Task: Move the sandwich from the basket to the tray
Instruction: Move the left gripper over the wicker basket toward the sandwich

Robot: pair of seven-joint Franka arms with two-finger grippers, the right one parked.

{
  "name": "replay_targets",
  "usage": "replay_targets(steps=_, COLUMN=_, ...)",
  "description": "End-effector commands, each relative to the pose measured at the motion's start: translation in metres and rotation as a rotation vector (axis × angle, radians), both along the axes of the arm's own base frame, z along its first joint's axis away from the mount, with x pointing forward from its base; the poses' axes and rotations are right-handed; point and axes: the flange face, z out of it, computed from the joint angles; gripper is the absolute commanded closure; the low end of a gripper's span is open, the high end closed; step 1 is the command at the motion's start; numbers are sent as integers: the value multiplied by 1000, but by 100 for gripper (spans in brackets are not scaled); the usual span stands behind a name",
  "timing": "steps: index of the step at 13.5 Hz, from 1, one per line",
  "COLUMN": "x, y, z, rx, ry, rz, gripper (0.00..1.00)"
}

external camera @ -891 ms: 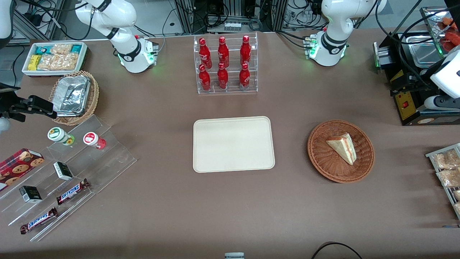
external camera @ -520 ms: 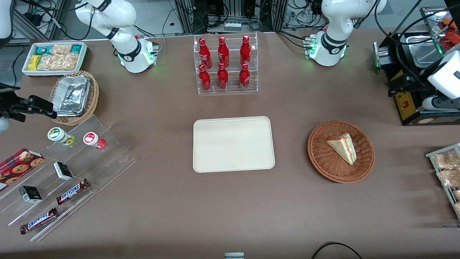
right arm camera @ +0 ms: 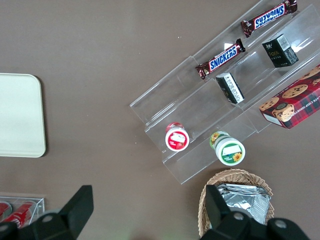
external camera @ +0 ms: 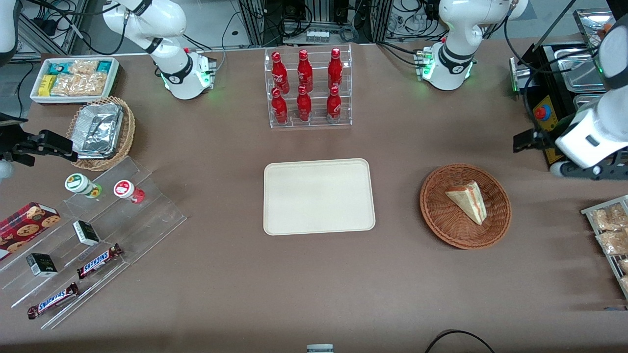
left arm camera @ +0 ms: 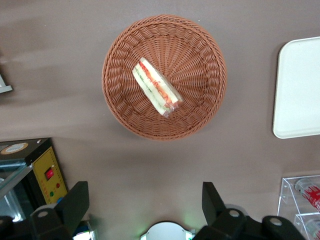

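Sandwich in basket, gripper open and off to the side

Sandwich (external camera: 467,201) lies on its side in the round wicker basket (external camera: 444,225), roughly centred, filling edge facing the working arm's end of the table. In the left wrist view we see the same: sandwich (left arm camera: 156,86) inside the basket (left arm camera: 200,117), red, orange and green layers visible along one edge.

Tray (external camera: 319,196) sits flat at table centre, nothing on it, well apart from the basket, toward the parked arm's end from it. Two tray corners show in the left wrist view.

Gripper (left arm camera: 145,200): we see both fingers (left arm camera: 75,202) spread wide with nothing between them. It hangs above bare table near the basket rather than over it, on the side farther from the front camera. From the front we only see the left arm's white wrist (external camera: 588,135) at the working arm's end of the table, higher than the basket and clear of it, next to a black box with a red button (external camera: 540,113).

Other items: rack of red bottles (external camera: 306,88) farther from the front camera than the tray; snack packets (external camera: 608,230) near the table edge at the working arm's end.
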Motion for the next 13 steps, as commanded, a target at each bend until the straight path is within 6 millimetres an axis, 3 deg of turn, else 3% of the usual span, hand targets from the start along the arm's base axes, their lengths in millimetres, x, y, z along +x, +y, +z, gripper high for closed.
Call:
replay_targets(steps=1, x=3, y=-2, z=-28, rx=9, ry=-22, rz=10, gripper=0)
replay_targets(steps=5, x=7, y=-3, z=-74, rx=7, ry=-46, rz=11, gripper=0)
replay_targets(steps=13, x=-5, y=-4, z=-159, rx=11, ry=-135, rz=104, gripper=0)
